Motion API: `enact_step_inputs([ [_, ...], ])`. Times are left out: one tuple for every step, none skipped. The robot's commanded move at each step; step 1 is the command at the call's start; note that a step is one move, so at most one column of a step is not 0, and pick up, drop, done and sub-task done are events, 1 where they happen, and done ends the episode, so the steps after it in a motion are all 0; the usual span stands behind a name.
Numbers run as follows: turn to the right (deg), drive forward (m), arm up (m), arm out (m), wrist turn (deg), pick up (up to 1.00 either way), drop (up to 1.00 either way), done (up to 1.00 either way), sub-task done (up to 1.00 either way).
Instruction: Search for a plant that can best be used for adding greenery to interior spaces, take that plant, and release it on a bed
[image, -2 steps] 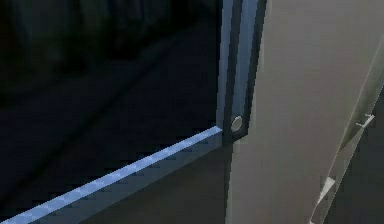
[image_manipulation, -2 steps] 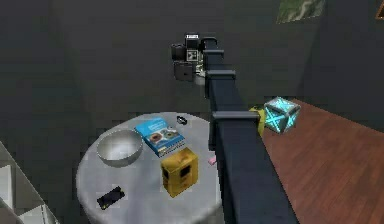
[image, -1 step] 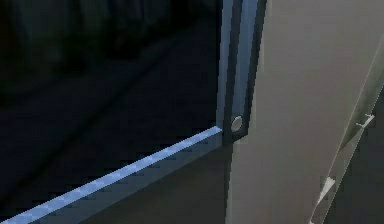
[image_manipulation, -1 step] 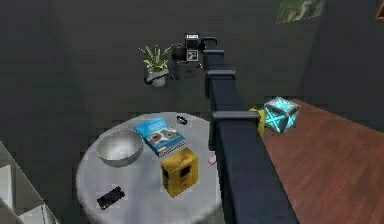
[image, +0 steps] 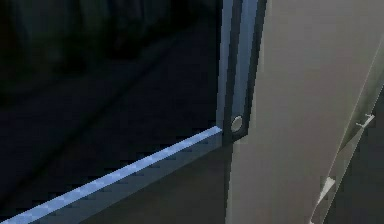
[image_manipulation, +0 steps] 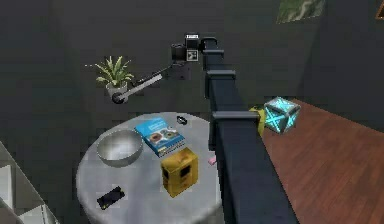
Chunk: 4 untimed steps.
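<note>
Evidently airborne: the plant (image_manipulation: 112, 72) hangs at the far end of the gripper (image_manipulation: 132, 90), clear of the round table (image_manipulation: 95, 172).
Held this high, I judge, so its pot can pass over the bowl (image_manipulation: 118, 148), blue book (image_manipulation: 157, 137) and yellow box (image_manipulation: 178, 174) beneath; the gripper has the plant, though how its fingers are set cannot be told.

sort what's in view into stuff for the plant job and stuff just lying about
For the job: plant, hanging from the gripper.
Lying about: round table, grey bowl, blue book, yellow box, flat black thing, glowing cyan cube.
</note>
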Motion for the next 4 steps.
enact_step_inputs([
  [0.0, 0.0, 0.0, 0.0, -45.0, 0.0, 0.0, 0.0, 0.0],
  [0.0, 0.0, 0.0, 0.0, -12.0, 0.0, 0.0, 0.0, 0.0],
  [0.0, 0.0, 0.0, -0.44, 0.0, 0.0, 0.0, 0.0, 0.0],
  [-45.0, 0.0, 0.0, 0.0, 0.0, 0.0, 0.0, 0.0, 0.0],
])
